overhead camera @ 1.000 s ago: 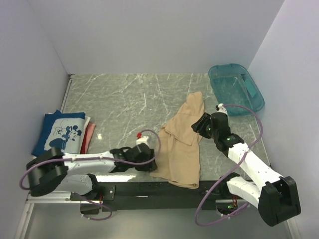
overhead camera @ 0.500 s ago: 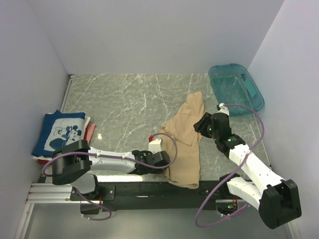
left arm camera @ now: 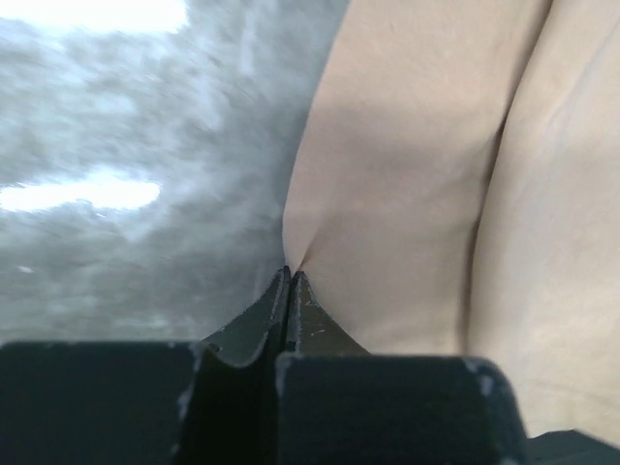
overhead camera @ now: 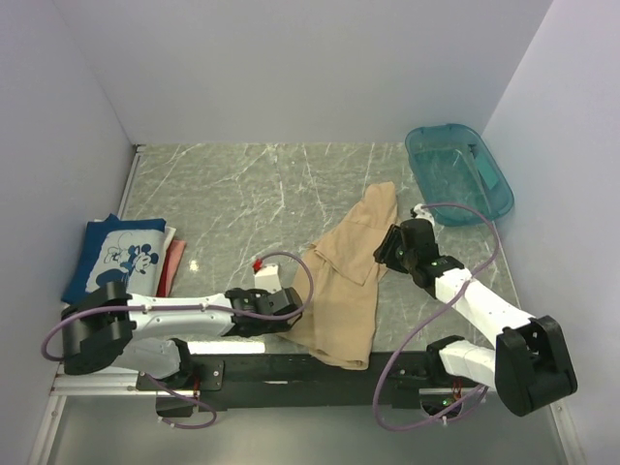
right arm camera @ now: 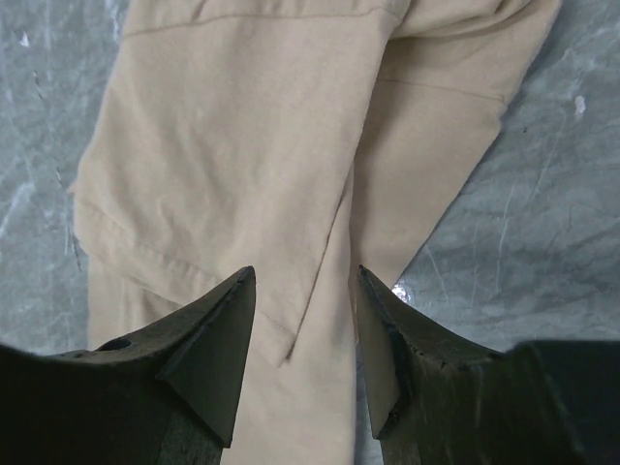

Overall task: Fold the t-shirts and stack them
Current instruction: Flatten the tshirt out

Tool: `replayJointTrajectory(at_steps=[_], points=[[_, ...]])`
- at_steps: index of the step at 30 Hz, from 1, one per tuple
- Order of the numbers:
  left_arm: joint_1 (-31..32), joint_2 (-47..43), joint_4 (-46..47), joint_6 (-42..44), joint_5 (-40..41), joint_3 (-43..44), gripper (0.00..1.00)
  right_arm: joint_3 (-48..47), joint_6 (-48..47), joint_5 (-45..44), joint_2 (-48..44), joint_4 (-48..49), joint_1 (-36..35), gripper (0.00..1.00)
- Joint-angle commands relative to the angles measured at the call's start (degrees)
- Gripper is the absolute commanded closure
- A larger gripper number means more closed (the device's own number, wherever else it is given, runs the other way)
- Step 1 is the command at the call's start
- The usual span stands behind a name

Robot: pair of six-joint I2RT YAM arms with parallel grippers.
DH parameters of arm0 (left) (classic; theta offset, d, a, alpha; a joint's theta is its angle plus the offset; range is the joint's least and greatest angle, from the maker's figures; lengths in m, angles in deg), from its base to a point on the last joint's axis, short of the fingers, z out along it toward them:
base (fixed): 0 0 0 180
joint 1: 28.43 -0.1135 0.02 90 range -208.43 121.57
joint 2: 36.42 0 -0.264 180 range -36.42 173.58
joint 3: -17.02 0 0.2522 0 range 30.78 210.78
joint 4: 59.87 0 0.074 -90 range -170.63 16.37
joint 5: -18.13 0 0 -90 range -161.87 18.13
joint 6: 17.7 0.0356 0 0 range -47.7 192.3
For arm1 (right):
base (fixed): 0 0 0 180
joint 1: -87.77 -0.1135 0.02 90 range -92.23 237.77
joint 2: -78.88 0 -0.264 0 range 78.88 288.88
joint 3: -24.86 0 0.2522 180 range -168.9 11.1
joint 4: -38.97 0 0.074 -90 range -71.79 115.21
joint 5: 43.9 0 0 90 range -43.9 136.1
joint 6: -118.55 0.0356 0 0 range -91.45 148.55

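T-shirts are what I am watching, three of them, all down on the grey marbled tabletop. The tan t-shirt is the biggest piece of cloth in view. It lies rumpled and partly doubled over on the right of the middle, running from near the teal tub down to the near edge, where its hem hangs a little over the black rail between the arm bases.

The tub sits empty in the far right corner, against the wall and apart from the shirt.

Over on the far left, by the wall, the navy t-shirt with its white mouse print lies folded flat. The red t-shirt is under it, with only a strip showing along its right side.

The left gripper reaches low across the tabletop to the tan shirt's left edge. Its jaws are pressed together and pinch a small pucker of that cloth, which the wrist view shows gathered right at the tips.

The right gripper is over the upper right part of the same shirt, jaws spread, with a folded seam lying between them. I cannot tell whether the tips touch the cloth.
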Motion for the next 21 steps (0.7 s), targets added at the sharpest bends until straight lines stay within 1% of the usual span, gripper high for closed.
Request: replayJointTrajectory(at_steps=[1,4,9,12,14,16,21], points=[[-1.9,-2.9,-0.8,1.3,0.4,-0.9,0.99,-0.3,-0.3,-0.3,1.8,2.4,-1.2,0.47],[-2.7,-3.6,-0.7,1.9,0.2,-1.2,0.99,-0.5,0.0,-1.9,3.4,3.2,-1.2,0.47],[-4.1,-5.6,1.0,3.1,-1.5,-2.5,0.99,-3.7,1.1,-4.6,7.7,3.9,-1.1,0.47],[-4.8,-6.9,0.9,3.5,-1.8,-3.1,0.99,-6.4,1.0,-6.3,12.2,5.0,-0.5,0.47],[-5.2,-7.8,0.7,3.7,-1.9,-3.4,0.99,-8.3,1.2,-6.4,15.5,5.6,0.3,0.47],[-5.5,-8.5,0.7,4.0,-2.0,-3.7,0.99,-8.8,1.6,-5.6,17.1,7.8,0.8,0.48],[-6.3,-9.8,0.0,4.4,-2.0,-4.0,0.99,-11.2,2.3,-6.1,20.0,8.1,1.9,0.48]])
